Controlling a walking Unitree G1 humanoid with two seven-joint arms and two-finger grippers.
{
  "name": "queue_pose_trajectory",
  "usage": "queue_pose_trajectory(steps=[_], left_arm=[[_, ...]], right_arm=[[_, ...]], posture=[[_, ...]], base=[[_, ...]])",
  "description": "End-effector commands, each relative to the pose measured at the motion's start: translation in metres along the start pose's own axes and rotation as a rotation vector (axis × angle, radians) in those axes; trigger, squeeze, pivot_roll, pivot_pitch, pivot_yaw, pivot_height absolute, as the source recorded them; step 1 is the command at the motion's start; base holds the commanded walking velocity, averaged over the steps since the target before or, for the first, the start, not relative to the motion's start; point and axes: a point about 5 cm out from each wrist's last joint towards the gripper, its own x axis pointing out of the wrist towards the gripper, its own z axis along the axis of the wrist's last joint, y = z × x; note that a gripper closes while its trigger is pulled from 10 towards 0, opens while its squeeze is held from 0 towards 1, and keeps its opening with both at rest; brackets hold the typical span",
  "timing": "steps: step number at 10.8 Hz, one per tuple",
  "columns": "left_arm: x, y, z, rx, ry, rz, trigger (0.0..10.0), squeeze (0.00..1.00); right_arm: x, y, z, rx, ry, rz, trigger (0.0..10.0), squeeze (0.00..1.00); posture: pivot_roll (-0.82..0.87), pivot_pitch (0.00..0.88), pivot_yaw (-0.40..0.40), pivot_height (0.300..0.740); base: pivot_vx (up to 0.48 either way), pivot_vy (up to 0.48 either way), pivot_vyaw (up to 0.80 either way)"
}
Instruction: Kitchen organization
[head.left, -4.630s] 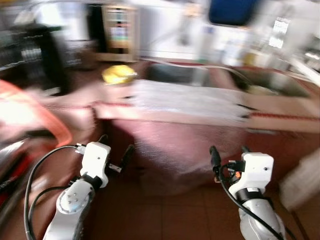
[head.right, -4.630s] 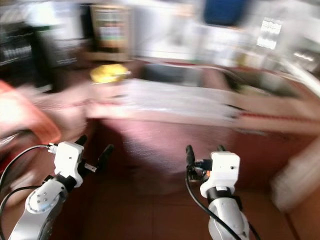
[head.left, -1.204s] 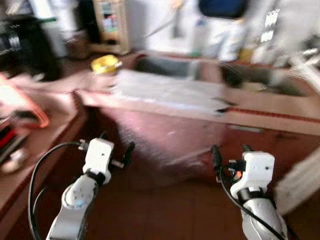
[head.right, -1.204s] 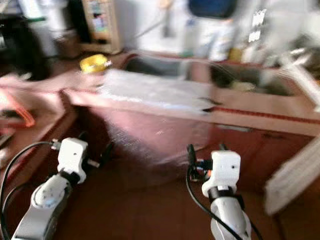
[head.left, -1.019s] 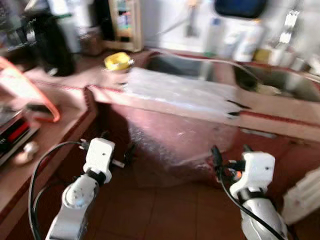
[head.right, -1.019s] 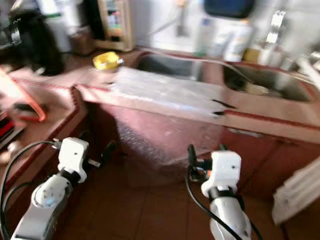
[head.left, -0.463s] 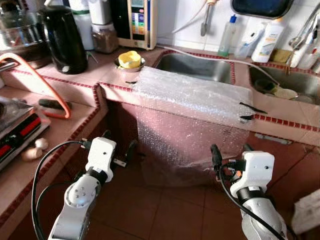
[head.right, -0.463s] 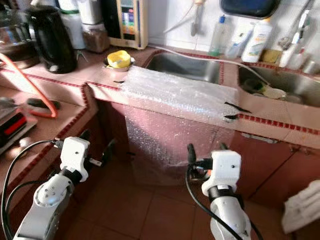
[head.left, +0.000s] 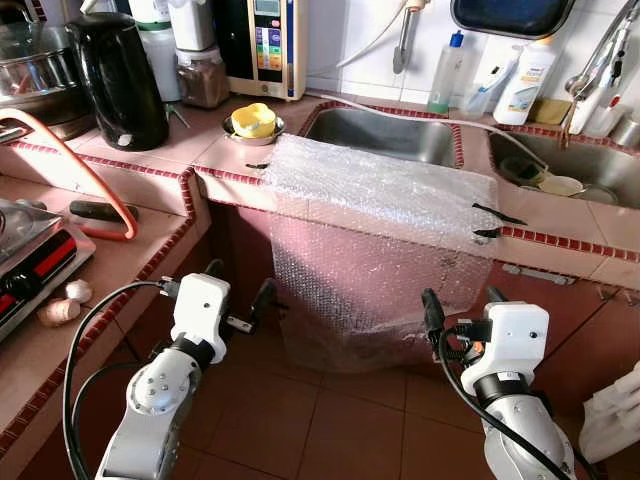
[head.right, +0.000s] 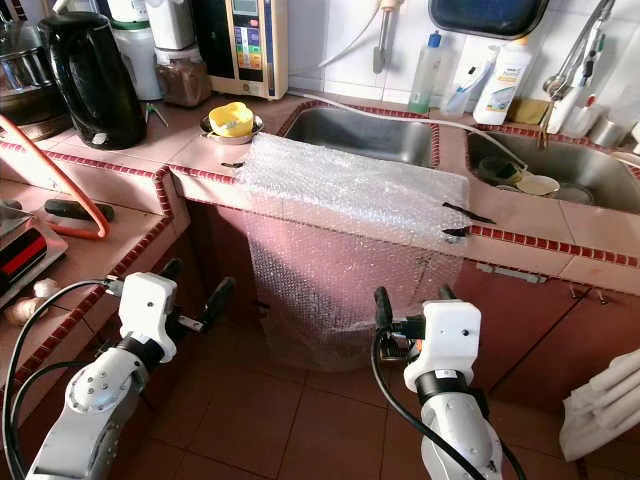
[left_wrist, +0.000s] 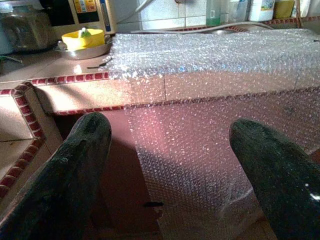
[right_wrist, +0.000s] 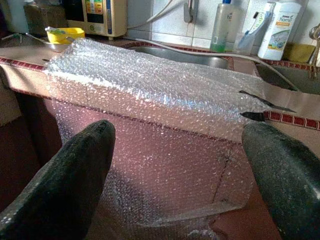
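In the lower frame, left gripper (head.left: 237, 299) and right gripper (head.left: 460, 308) hang empty, fingers spread, short of the bubble wrap (head.left: 385, 225) draped over the counter edge (head.left: 235, 176) at centre, probably awaiting removal. Upper left, a metal dish (head.left: 252, 131) holds a yellow object (head.left: 254, 118).

Bright, sharp daylight; shaded under-counter floor.

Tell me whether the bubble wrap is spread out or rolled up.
Spread out. The bubble wrap lies flat across the counter in front of the sink and hangs over the edge down to the floor.
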Motion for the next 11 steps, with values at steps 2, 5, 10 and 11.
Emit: queue_pose_trajectory(steps=[2, 5, 10, 11], left_arm=[[0.0022, 0.0000, 0.0007, -0.012, -0.004, -0.009, 10.0, 0.00], [0.0035, -0.0005, 0.0004, -0.018, -0.006, -0.016, 10.0, 0.00], [0.0044, -0.0015, 0.0005, -0.026, -0.010, -0.029, 10.0, 0.00], [0.0043, -0.0019, 0.0004, -0.027, -0.010, -0.032, 10.0, 0.00]], right_arm=[[0.0019, -0.0032, 0.0052, -0.009, -0.020, -0.006, 10.0, 0.00], [0.0033, -0.0028, 0.0056, -0.016, -0.024, 0.000, 10.0, 0.00], [0.0030, -0.0024, 0.0058, -0.015, -0.025, -0.005, 10.0, 0.00], [0.0029, -0.0022, 0.0057, -0.014, -0.026, -0.006, 10.0, 0.00]], posture=[[0.07, 0.000, -0.034, 0.740], [0.07, 0.000, -0.035, 0.740], [0.07, 0.000, -0.028, 0.740], [0.07, 0.000, -0.026, 0.740]], base=[[0.000, 0.000, 0.00], [0.000, 0.000, 0.00], [0.269, 0.000, 0.00], [0.277, 0.000, 0.00]])
